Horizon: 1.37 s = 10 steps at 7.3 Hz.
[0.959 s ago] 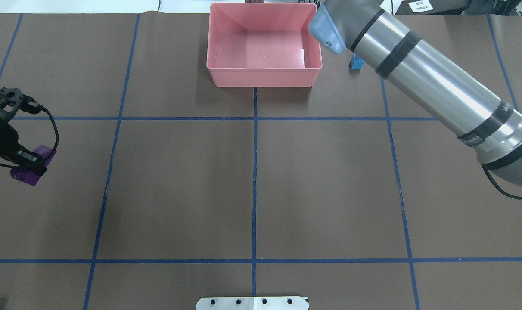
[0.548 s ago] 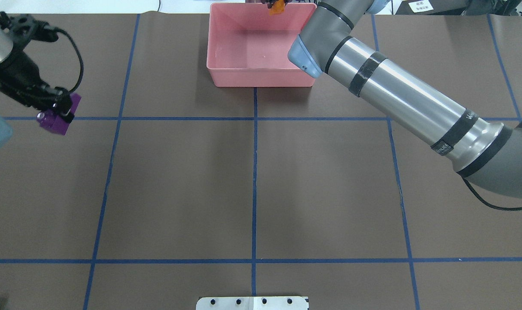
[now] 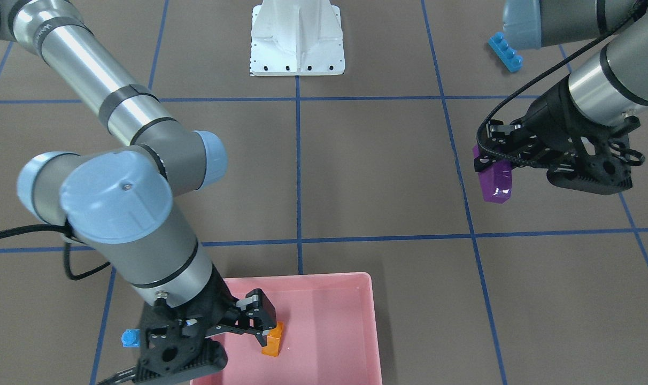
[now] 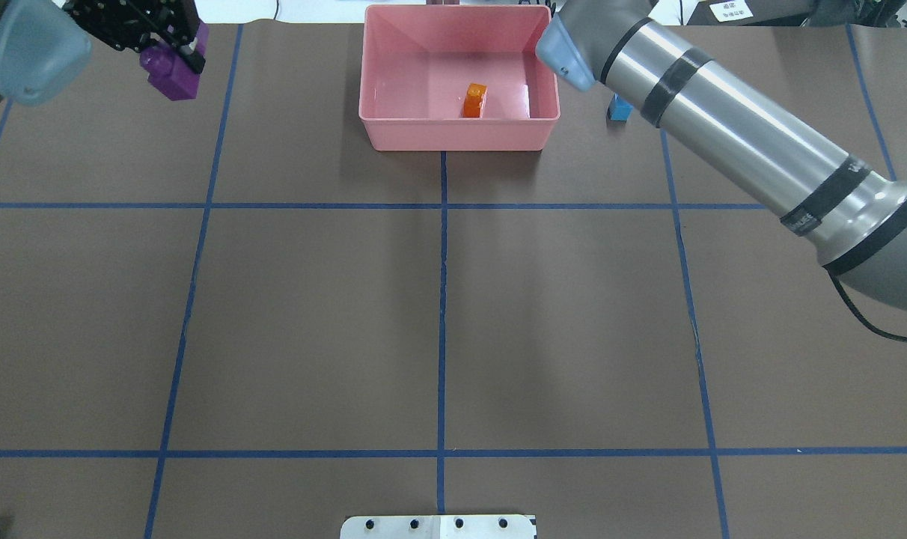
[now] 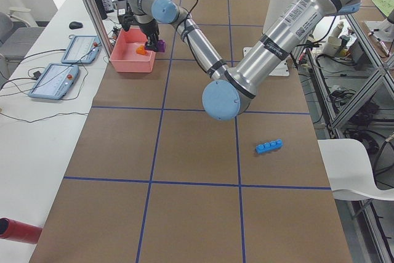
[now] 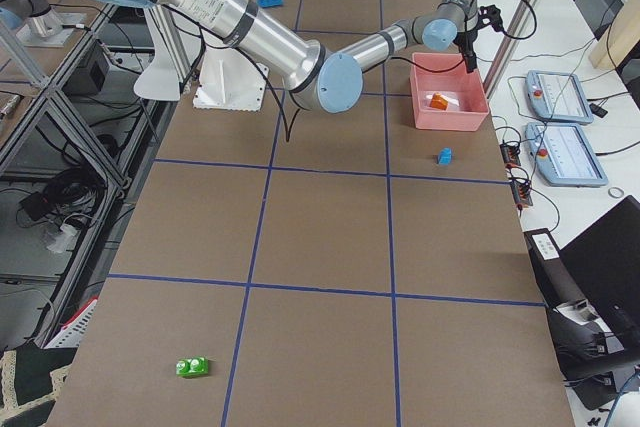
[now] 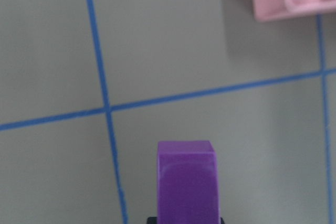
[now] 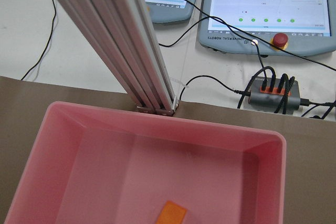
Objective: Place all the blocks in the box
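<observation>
In the overhead view, at the upper left of the frame, the left gripper (image 4: 175,58) is clenched on the purple block (image 4: 173,76). This block is well to the left of the box (image 4: 453,136). In the left wrist view the block fills the bottom centre and only a corner of the box shows at the upper right.

The box stands at the top centre, on the brown table (image 4: 311,322) with blue tape lines. The orange block (image 4: 474,101) lies inside it, on the floor of the box, near the front wall. In the front-facing view the right gripper (image 3: 264,323) hangs over the box at the bottom left of the frame. Its fingers are spread apart and hold nothing, and the orange block is just beside them.

Just to the right of the box, on the table, stands the small blue block (image 4: 618,109), half hidden by the right arm (image 4: 730,142).

The long blue block (image 3: 506,52) lies at the upper right of the front-facing view, well apart from the box. The green block (image 6: 191,366) lies at the lower left of the right side view, also well apart from the box.
</observation>
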Each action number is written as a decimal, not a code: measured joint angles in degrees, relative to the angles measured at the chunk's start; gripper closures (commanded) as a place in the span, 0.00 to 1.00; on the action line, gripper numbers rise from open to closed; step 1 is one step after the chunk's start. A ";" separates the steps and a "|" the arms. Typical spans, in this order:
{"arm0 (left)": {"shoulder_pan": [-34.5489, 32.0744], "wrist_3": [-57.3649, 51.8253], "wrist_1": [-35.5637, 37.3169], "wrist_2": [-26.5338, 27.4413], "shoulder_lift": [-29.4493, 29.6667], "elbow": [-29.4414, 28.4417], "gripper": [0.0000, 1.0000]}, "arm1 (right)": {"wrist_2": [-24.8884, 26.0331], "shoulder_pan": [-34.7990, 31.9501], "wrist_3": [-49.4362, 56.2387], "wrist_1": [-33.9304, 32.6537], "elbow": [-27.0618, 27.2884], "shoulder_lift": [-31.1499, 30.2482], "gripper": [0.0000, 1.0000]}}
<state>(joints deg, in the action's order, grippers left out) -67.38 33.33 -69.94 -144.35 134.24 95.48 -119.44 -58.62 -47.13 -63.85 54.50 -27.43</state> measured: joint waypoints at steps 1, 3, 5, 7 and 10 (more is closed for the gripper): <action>-0.30 4.92 -4.24 -0.89 4.40 -5.32 1.00 | -2.77 -2.29 4.03 -5.23 3.91 -2.83 0.01; 0.32 16.35 -22.59 -1.07 13.03 -22.19 1.00 | -1.54 -4.00 14.71 -9.41 10.12 -11.68 0.01; 3.00 23.23 -35.32 3.17 19.43 -34.94 1.00 | 2.14 -3.64 18.97 -9.28 11.42 -16.70 0.01; 6.44 26.98 -41.30 10.17 22.46 -40.47 1.00 | 5.77 -1.29 19.01 -9.20 10.66 -18.16 0.01; 12.23 31.39 -49.14 20.80 24.15 -45.01 1.00 | 6.93 1.59 15.68 1.48 -0.55 -16.77 0.03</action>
<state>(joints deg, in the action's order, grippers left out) -55.15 64.72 -119.08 -123.54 158.39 50.47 -112.51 -57.03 -31.45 -62.37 53.95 -44.20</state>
